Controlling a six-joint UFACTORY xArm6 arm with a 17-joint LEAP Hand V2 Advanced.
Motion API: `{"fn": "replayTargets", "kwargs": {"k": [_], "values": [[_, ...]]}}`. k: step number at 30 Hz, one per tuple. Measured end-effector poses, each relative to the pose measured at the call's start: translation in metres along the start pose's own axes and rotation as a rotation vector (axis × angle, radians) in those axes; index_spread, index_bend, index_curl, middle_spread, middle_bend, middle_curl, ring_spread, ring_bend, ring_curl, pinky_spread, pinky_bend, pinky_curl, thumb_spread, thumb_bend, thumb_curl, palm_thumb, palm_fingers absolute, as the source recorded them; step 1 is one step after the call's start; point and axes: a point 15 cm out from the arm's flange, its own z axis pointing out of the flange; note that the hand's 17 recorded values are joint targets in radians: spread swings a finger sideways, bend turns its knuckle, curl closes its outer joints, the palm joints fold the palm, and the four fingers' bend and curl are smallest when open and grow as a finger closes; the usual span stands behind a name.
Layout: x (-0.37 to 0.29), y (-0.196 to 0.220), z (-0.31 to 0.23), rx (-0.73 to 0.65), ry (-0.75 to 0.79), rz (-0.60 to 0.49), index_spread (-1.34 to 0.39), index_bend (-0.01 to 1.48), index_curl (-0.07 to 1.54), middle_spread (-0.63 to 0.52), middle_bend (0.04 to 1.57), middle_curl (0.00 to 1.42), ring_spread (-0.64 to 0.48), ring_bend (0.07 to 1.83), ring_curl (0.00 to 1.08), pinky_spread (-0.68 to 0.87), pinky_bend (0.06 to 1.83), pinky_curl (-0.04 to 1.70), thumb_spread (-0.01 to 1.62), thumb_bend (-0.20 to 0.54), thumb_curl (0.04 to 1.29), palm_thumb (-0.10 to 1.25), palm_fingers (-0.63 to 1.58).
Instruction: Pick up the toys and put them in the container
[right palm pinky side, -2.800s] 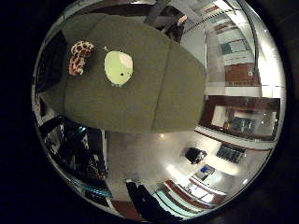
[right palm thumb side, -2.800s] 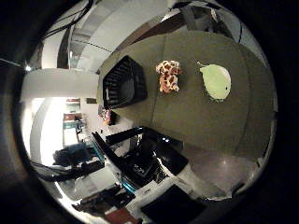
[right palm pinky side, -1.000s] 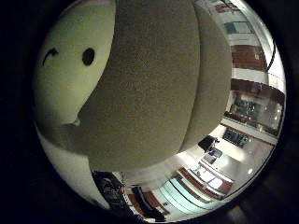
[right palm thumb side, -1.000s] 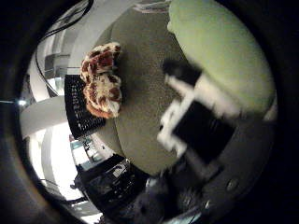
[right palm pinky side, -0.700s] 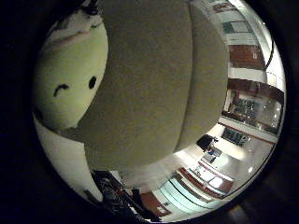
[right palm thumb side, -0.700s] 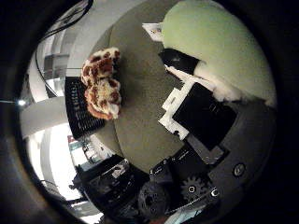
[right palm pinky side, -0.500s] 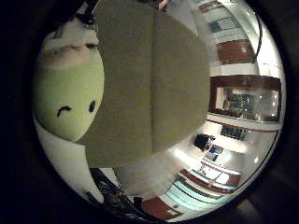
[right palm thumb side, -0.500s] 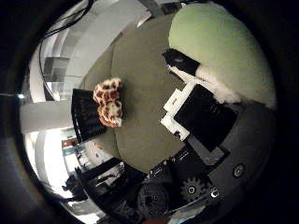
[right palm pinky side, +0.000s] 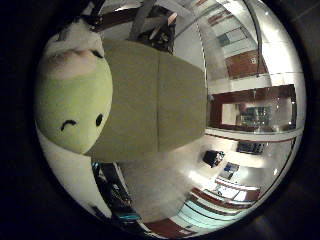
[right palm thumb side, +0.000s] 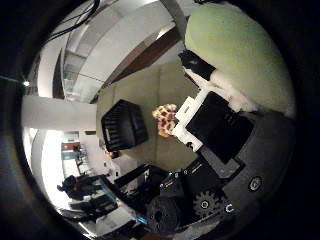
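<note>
Up it comes: the hand (right palm thumb side: 215, 135) has curled round the green plush toy (right palm pinky side: 75, 107) and lifted it off the counter (right palm pinky side: 155, 100), toward the black container (right palm thumb side: 122, 125) next.

The green plush (right palm pinky side: 75, 107) sat right up against the palm, crowding that side, with the hand (right palm thumb side: 215, 125) curled around it. Below, the olive bench (right palm pinky side: 160, 100) lay broad and bare across most of its top, plenty of room to travel. Only two things stood on it: the spotted toy (right palm thumb side: 165, 119), and just beside it the black container (right palm thumb side: 123, 125), near the bench's edge, its mouth unblocked.
</note>
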Motion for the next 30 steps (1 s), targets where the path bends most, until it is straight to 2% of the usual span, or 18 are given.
{"fn": "replayTargets", "kwargs": {"k": [7,15,23,30], "values": [[-0.158,0.001,-0.048,0.053,-0.108,-0.168,-0.29,1.01,1.03,-0.18,1.27,0.90,-0.25,1.32,0.88,-0.18,1.51,0.73,1.04,-0.014,0.62,1.07,1.08],[-0.328,0.080,-0.033,-0.013,-0.216,-0.333,-0.29,1.00,1.04,-0.18,1.28,0.89,-0.25,1.32,0.88,-0.18,1.49,0.75,1.04,-0.013,0.63,1.08,1.09],[-0.423,0.099,0.012,0.068,-0.220,-0.436,-0.29,0.99,1.05,-0.18,1.28,0.89,-0.25,1.32,0.88,-0.18,1.47,0.78,1.03,-0.012,0.64,1.08,1.09],[-0.449,0.088,0.041,0.135,-0.207,-0.470,-0.29,0.99,1.05,-0.18,1.28,0.89,-0.25,1.31,0.89,-0.19,1.46,0.80,1.03,-0.020,0.64,1.06,1.08]]}}
